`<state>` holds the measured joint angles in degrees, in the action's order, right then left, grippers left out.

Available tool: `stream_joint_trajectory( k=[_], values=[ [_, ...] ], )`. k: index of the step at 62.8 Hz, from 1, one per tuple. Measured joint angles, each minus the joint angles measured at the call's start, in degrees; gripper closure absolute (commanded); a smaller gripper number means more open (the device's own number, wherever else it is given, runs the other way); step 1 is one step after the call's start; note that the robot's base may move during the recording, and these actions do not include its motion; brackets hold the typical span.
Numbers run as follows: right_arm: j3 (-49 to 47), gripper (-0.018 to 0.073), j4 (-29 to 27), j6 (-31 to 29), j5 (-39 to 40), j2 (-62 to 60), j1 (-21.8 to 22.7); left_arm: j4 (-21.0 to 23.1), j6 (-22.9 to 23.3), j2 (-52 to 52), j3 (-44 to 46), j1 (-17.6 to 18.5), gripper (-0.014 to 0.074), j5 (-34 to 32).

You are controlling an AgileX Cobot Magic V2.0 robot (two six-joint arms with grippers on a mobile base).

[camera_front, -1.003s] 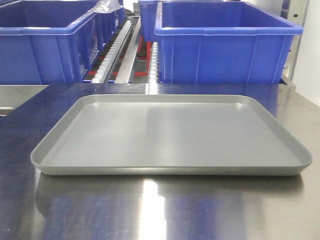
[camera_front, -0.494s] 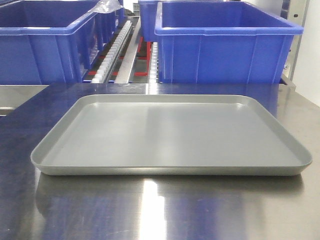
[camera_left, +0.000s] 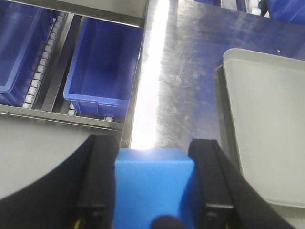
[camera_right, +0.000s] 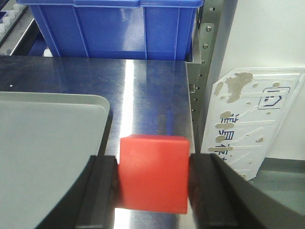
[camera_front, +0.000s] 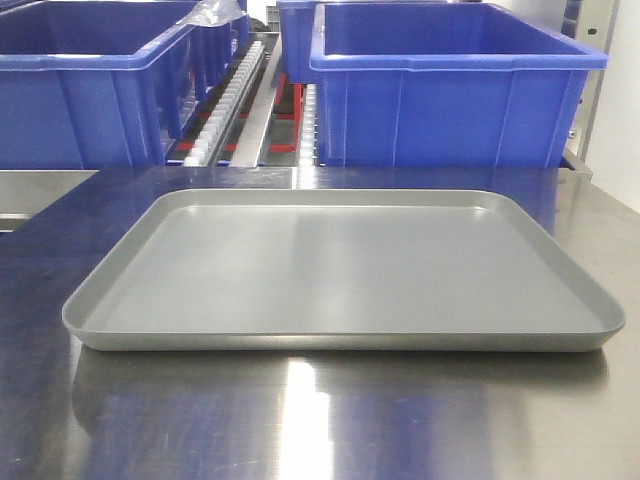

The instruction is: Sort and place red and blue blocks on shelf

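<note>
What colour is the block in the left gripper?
Blue. The block clamped in the left gripper shows best in the left wrist view.

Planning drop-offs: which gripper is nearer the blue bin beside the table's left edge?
Left. The left gripper, holding the blue block, is right of the bin; the right gripper is past the tray's right edge.

Blue block (camera_left: pixel 152 183) cut off at bottom edge; fingers (camera_right: pixel 102 191) hide red block (camera_right: pixel 152 174) sides
</note>
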<state>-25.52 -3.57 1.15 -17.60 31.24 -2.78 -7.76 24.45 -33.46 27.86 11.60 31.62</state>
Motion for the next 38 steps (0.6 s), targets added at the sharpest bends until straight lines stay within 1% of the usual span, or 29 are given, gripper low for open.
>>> stream_joint_trajectory(
  k=[38],
  values=[
    [0.0,0.0510,0.0,0.0,0.0,0.0,0.0,0.0,0.0,0.0,0.0,0.0,0.0472,0.0]
  ],
)
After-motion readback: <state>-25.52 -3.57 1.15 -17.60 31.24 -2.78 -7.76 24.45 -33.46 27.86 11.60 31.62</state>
